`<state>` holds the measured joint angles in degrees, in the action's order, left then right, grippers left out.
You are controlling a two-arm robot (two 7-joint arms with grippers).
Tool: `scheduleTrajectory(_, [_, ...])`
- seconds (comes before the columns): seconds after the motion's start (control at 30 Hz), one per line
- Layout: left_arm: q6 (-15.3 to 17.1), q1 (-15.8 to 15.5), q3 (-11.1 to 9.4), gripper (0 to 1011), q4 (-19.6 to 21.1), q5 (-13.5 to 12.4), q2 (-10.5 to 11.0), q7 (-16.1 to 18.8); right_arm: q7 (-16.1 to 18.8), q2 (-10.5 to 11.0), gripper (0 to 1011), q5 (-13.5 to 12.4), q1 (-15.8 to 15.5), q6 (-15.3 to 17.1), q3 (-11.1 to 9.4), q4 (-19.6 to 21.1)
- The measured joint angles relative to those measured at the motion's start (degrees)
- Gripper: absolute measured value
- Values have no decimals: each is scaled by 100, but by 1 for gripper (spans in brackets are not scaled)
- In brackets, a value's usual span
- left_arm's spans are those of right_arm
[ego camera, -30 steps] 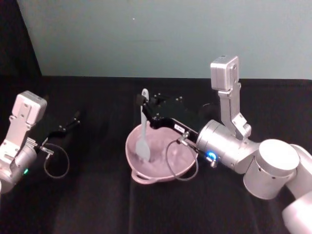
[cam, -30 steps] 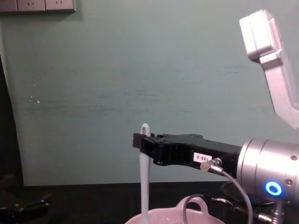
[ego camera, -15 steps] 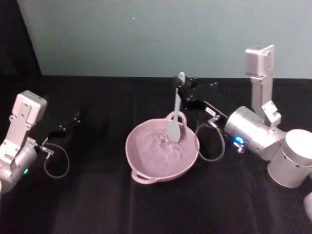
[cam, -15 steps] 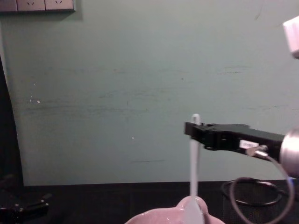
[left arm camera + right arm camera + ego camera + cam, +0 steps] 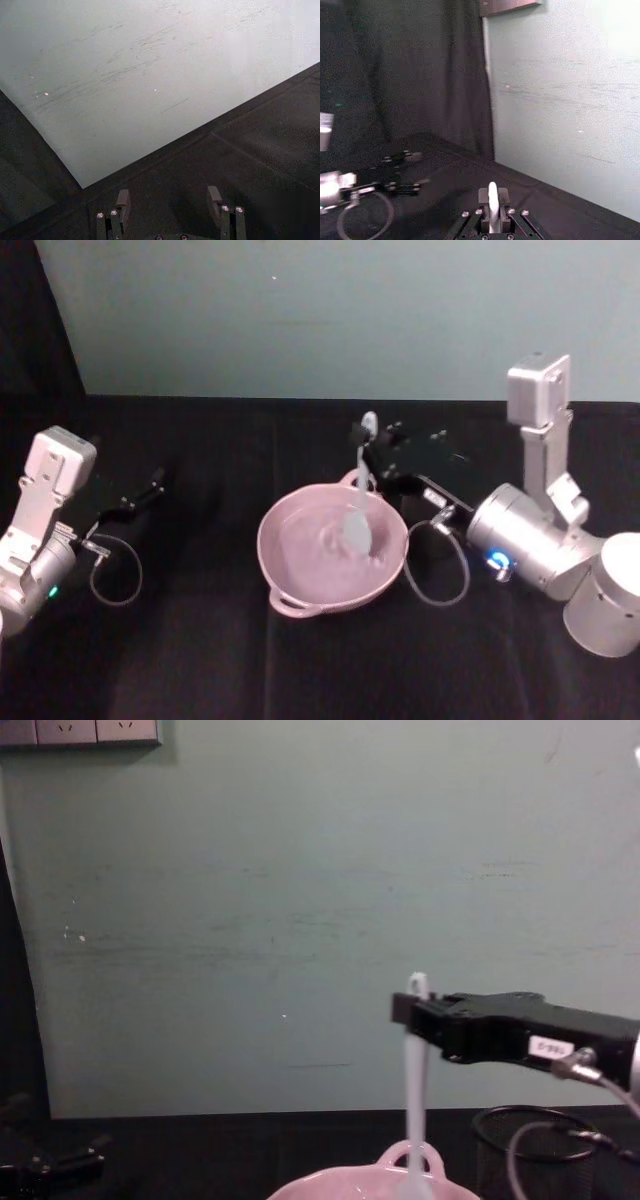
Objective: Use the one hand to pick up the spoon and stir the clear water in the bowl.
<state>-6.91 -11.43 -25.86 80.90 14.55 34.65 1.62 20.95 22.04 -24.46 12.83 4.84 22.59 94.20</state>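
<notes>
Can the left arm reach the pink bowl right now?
Probably yes. The left gripper rests off to the bowl's left, and nothing stands on the table between them. The right gripper holds the spoon over the bowl's far side, out of the way.

The desk [image 5: 200, 660], draped in black cloth, carries the pink bowl [image 5: 320, 598] near its middle. A black wire-mesh cup [image 5: 490, 1152] stands just beside the bowl, toward the desk's right edge.
</notes>
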Motion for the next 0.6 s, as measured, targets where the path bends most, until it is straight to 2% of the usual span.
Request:
scheduleTrajectory(0.27, [0, 0, 0, 1011, 0, 0, 0, 0, 141, -225, 121, 25, -17, 17, 360, 142])
scheduleTrajectory(0.47, [0, 0, 0, 1011, 0, 0, 0, 0, 170, -482, 120, 42, 150, -22, 559, -76])
scheduleTrajectory(0.6, [0, 0, 0, 1011, 0, 0, 0, 0, 167, -617, 121, 43, 267, -62, 610, -258])
